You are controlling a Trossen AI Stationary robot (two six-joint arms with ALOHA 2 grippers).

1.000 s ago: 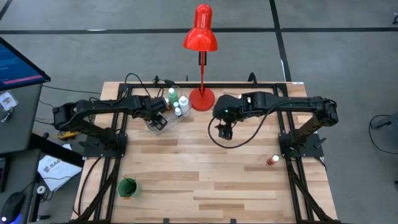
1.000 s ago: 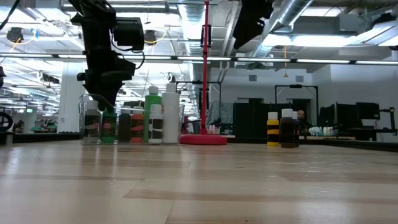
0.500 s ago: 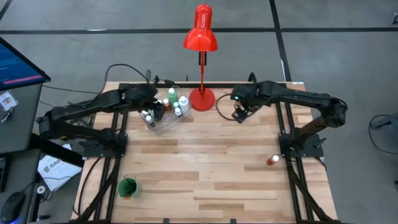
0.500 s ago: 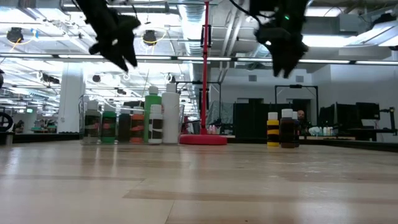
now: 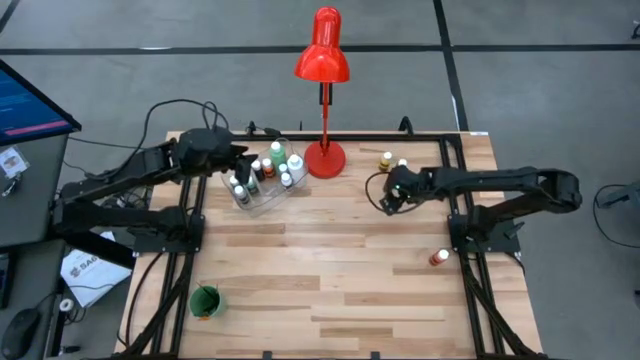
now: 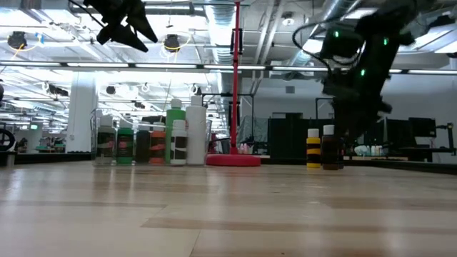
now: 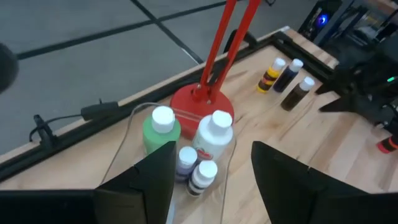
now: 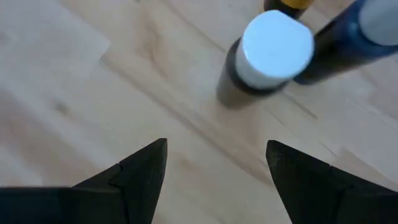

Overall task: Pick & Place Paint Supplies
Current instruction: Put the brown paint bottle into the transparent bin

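Several small paint bottles stand in a clear container at the table's far left, among them a green one and a white one. My left gripper hangs open above and left of it, holding nothing. Three more bottles stand on the table at the far right: yellow, dark blue and brown with a white cap. My right gripper hovers open just above and nearer than the brown one. A red bottle stands alone at the right edge.
A tall red desk lamp has its round base at the far edge, between the container and the three bottles. A green cup stands near the front left corner. Bare wood fills the middle and front of the table.
My left gripper has risen out of the container and tipped up toward level. My right gripper has swung from the table's middle toward the right, come down near the three bottles and rolled at the wrist. Both stayed open.
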